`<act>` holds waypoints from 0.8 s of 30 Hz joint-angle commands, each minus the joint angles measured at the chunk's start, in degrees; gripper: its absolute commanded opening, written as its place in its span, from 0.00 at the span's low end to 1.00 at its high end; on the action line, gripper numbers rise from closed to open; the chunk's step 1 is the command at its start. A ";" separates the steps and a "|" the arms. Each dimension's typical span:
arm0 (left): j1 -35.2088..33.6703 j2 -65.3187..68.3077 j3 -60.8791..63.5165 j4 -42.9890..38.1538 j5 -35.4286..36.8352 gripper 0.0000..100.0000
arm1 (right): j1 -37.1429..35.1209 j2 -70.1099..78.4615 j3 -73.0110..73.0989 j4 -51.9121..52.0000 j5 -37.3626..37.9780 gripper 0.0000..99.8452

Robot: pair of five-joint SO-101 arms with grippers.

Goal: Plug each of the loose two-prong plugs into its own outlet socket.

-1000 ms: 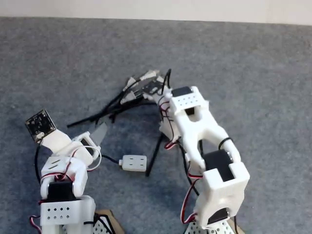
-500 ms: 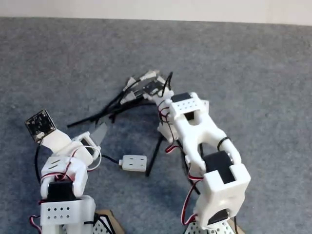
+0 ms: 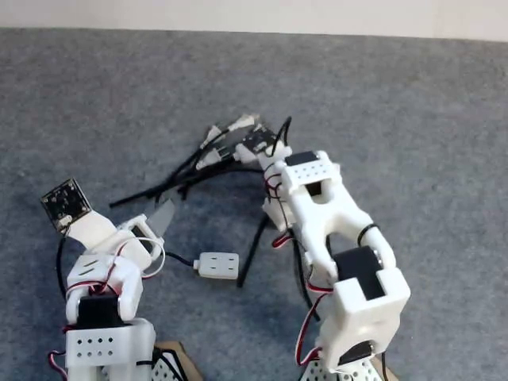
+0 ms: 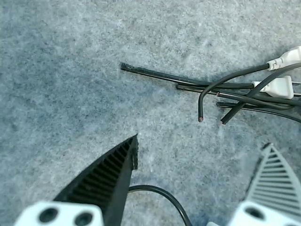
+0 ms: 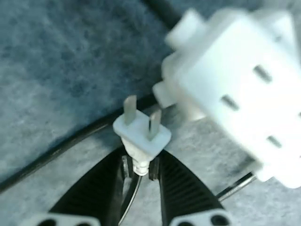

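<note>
White two-prong plug [image 5: 141,132], clamped at its neck in my right gripper [image 5: 141,162], sits just beside the white multi-slot outlet block [image 5: 235,80].

Its long axis runs straight out of the claw, and the flat prongs point away, past the block's corner rather than at a slot pair. I judge I should swing the tip to the slotted face, square both blades to one pair, then push along the axis without twisting. My left gripper [image 4: 201,143] hangs with jaws apart over grey carpet [image 4: 70,70].

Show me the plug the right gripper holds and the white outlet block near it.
plug [image 5: 141,134], right wrist view, white body below the prongs.
outlet block [image 5: 235,80], right wrist view, slotted face.
</note>
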 commanded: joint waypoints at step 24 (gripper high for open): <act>5.41 50.24 -64.84 40.00 -24.09 0.44 | -21.41 -54.99 44.26 -26.07 -8.26 0.00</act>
